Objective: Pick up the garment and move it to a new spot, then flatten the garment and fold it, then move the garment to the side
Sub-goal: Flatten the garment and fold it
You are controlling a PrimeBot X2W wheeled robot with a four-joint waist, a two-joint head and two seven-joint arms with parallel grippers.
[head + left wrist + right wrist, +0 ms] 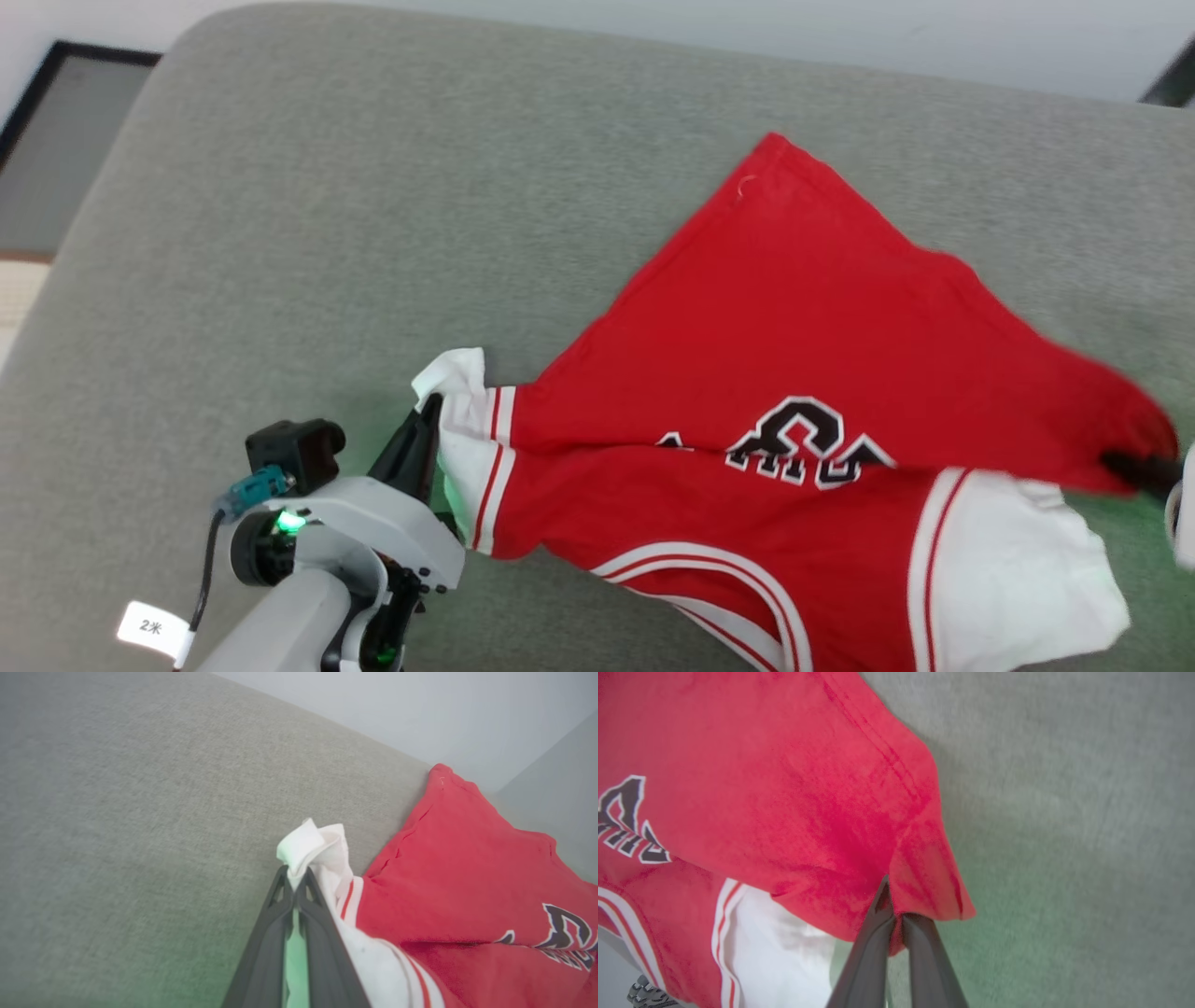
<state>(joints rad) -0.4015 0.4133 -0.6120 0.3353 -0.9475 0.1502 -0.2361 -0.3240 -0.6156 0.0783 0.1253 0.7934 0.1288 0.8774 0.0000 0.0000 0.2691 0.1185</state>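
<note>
The garment (803,308), a bright red jersey shirt with white, red-striped sleeve ends and black white-outlined lettering, lies partly folded over itself on the grey cushion (373,205). My left gripper (431,411) is shut on the garment's white left sleeve end (306,847), low in the head view. At the right edge of that view my right gripper (1125,464) is shut on a red hem corner of the garment (924,877). In the right wrist view its fingers (878,933) pinch the red cloth just above the white sleeve (784,947).
The grey cushion spreads wide to the left and behind the garment. A pale wall (840,37) runs along its far edge. A dark-framed panel (65,140) and a strip of floor lie beyond its left edge.
</note>
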